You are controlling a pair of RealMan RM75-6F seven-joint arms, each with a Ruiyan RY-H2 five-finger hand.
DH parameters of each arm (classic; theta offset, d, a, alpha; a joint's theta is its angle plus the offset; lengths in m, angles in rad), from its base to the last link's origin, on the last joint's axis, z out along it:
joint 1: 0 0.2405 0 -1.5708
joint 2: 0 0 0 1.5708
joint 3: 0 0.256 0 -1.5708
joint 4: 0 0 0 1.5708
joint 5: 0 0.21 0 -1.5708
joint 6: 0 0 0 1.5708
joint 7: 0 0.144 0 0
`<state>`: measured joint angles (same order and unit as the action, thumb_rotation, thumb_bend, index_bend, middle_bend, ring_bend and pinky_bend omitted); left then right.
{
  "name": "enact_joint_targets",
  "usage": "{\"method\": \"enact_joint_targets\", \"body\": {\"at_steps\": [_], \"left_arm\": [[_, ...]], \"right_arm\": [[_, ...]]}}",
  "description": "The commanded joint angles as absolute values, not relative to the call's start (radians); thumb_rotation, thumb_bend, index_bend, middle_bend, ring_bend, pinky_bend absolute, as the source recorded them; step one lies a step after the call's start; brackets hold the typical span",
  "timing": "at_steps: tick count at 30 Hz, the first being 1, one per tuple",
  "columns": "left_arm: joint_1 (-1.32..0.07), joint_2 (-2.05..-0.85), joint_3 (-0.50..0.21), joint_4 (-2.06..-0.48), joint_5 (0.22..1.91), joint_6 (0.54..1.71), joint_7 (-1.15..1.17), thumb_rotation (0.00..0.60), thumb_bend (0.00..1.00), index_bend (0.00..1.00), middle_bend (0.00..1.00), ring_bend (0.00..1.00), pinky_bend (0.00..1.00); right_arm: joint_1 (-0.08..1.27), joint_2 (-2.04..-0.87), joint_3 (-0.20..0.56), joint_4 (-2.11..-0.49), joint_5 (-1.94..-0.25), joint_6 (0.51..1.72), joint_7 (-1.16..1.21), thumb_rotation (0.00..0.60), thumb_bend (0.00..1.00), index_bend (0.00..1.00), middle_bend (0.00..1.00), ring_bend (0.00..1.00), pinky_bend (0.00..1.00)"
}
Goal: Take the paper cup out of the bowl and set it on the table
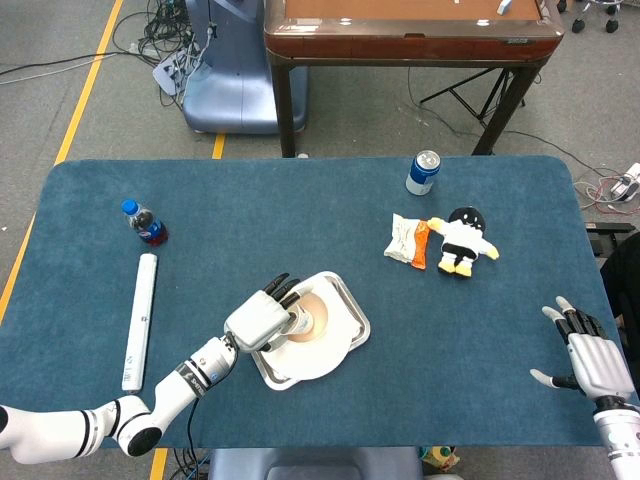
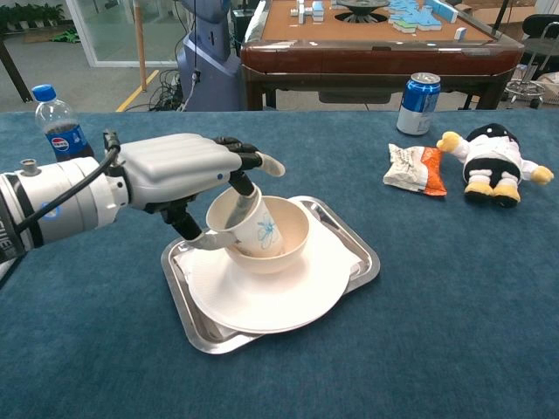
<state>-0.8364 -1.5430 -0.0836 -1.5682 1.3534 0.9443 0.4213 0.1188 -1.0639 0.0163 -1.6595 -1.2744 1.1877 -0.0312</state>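
Observation:
A white paper cup (image 2: 247,229) with a blue print is tilted to the left, its base still inside the cream bowl (image 2: 288,236). My left hand (image 2: 179,175) pinches the cup's rim, one finger inside it and the thumb outside. The bowl stands on a white plate (image 2: 271,292) in a metal tray (image 2: 362,262). In the head view the left hand (image 1: 262,318) covers the cup in the bowl (image 1: 315,318). My right hand (image 1: 590,355) hovers open at the table's right edge, far from the tray.
A cola bottle (image 2: 59,118) stands at the left and a white tube (image 1: 140,320) lies near it. A blue can (image 2: 419,103), a crumpled wrapper (image 2: 412,170) and a plush toy (image 2: 493,161) sit at the back right. A brown table (image 1: 410,30) stands beyond.

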Motion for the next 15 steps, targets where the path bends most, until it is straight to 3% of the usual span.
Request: {"method": "enact_joint_targets", "body": {"at_steps": [1, 15], "left_arm": [[-0.835, -1.542, -0.084, -1.570, 1.353, 0.946, 0.423, 0.600, 0.32, 0.62, 0.10, 0.00, 0.00], [-0.842, -1.495, -0.104, -1.631, 1.325, 0.955, 0.515, 0.600, 0.32, 0.62, 0.10, 0.00, 0.00]], "right_arm": [[0.119, -1.064, 0.016, -1.659, -1.274, 1.186, -0.032, 0.600, 0.20, 0.00, 0.00, 0.00, 0.00], [0.121, -1.062, 0.017, -1.657, -1.271, 1.181, -0.025, 0.600, 0.20, 0.00, 0.00, 0.00, 0.00]]}}
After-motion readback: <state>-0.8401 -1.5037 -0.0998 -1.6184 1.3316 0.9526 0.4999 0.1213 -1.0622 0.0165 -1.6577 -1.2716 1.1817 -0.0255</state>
